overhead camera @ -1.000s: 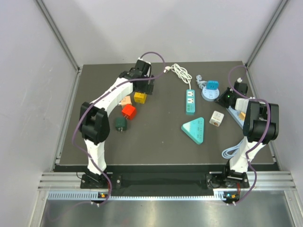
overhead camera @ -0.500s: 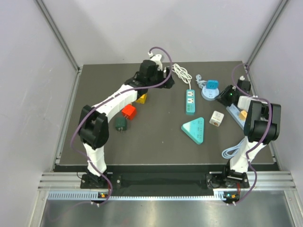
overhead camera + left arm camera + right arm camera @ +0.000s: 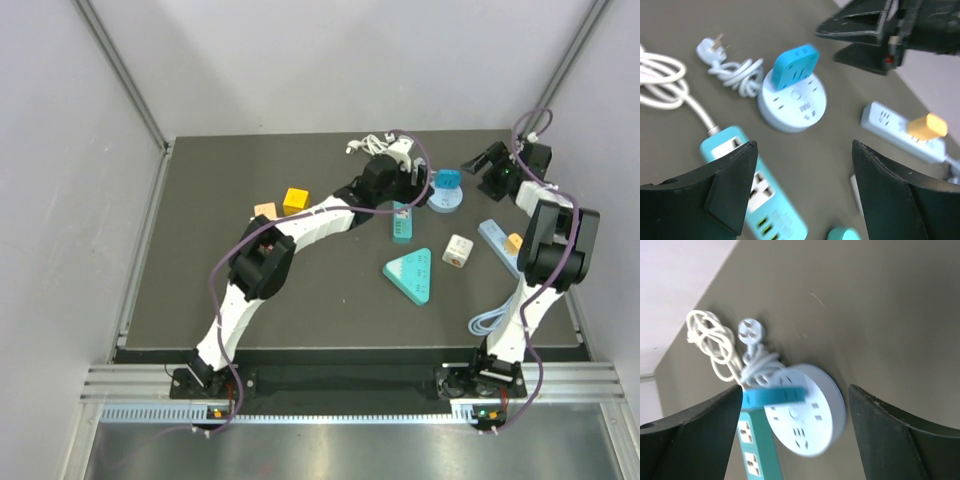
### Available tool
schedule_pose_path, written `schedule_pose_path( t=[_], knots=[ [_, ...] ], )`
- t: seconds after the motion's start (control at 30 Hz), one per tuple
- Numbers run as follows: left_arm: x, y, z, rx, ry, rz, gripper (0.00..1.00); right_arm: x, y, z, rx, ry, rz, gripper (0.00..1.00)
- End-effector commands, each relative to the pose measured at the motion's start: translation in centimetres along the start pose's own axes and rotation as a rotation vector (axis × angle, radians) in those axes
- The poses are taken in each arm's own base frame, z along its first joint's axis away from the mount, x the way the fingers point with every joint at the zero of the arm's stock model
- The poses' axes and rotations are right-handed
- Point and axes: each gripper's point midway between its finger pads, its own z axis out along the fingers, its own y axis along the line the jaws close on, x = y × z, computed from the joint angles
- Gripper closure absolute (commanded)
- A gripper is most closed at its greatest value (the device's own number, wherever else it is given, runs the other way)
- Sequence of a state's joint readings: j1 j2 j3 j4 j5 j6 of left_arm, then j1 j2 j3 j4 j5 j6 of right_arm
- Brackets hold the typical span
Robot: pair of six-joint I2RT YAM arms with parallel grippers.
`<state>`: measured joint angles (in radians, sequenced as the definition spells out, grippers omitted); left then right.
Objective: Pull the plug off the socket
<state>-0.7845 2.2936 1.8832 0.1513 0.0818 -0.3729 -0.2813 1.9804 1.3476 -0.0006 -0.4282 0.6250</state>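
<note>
The table (image 3: pixel 200 300) carries several sockets and adapters. The left arm (image 3: pixel 310 222) has swung from the far-left area across to the far centre and now covers the spot where the red and dark green cubes lay half a second ago. The right arm (image 3: pixel 545 250) has drawn back toward the far-right corner. The left gripper (image 3: pixel 804 150) hangs with both fingers spread wide and holds nothing, above the far end of the teal power strip (image 3: pixel 765 195). The right gripper (image 3: pixel 795 390) is likewise spread wide and empty, pointing at the socket from the right-edge side. The round socket (image 3: pixel 793 102) lies near the far edge, right of centre, unmoved, between the two grippers. The blue plug (image 3: pixel 796 60) is still seated upright on its top.
</note>
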Motion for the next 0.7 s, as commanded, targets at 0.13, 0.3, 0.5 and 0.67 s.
schedule_pose_path(
  t=[0.13,0.3,0.5,0.67],
  knots=[
    [-5.2,-2.2,2.0,0.077,-0.187,-0.123,0.23,-1.9,3.1,2.7,-0.197,0.052,-0.024,0.14],
    [-4.5,-1.9,2.8,0.08,-0.181,-0.13,0.2,-0.5,4.2,2.8,-0.245,0.074,-0.049,0.15],
    [-3.3,-1.5,3.5,0.09,-0.177,-0.116,0.16,1.3,4.1,2.0,-0.243,0.101,-0.023,0.28],
    [-2.0,-1.1,3.1,0.077,-0.14,-0.123,0.17,3.0,4.8,1.1,-0.257,0.14,-0.023,0.31]
  ],
)
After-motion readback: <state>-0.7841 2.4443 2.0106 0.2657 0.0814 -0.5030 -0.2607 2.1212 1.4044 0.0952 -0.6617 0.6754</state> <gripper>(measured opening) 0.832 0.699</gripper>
